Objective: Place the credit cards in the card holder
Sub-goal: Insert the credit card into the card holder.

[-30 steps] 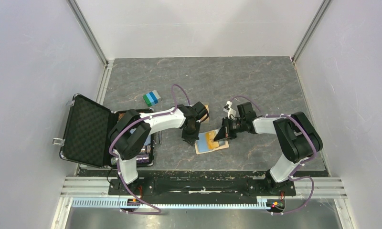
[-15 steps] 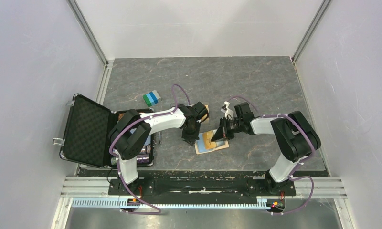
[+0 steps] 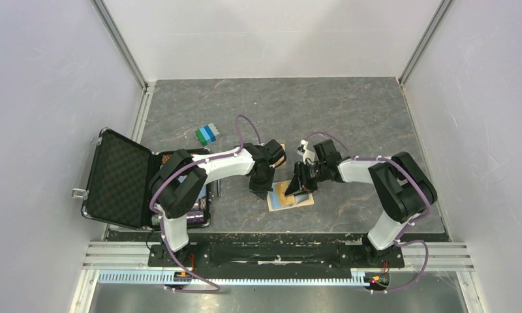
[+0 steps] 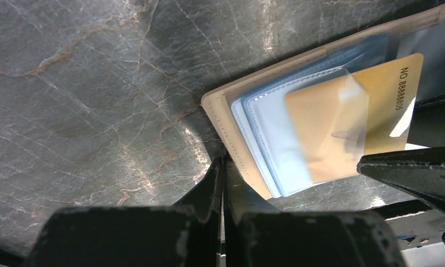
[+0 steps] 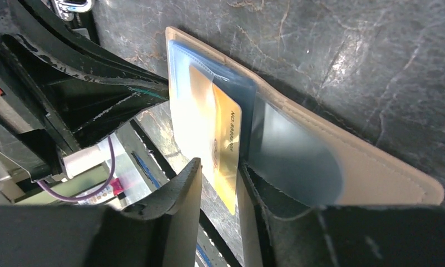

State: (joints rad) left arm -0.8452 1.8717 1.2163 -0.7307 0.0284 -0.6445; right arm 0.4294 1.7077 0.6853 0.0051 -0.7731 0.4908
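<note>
Orange-yellow credit card [image 5: 223, 139]: half-sleeved in card holder [image 5: 376, 178], long axis ahead of right gripper [image 5: 219, 178], which is opening at its near end.
Brace: left gripper [image 4: 220, 172], fingers together, at holder's edge.

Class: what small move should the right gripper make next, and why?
Probably push the thin orange-yellow card deeper into the clear pocket of the flat tan wallet: the right gripper is opening at its end, its numbered part sticks out, and the shut left gripper rests at the wallet's edge.

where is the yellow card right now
Top view, front centre: the yellow card is partway inside the open wallet, its free end at the right gripper, the left gripper opposite.
</note>
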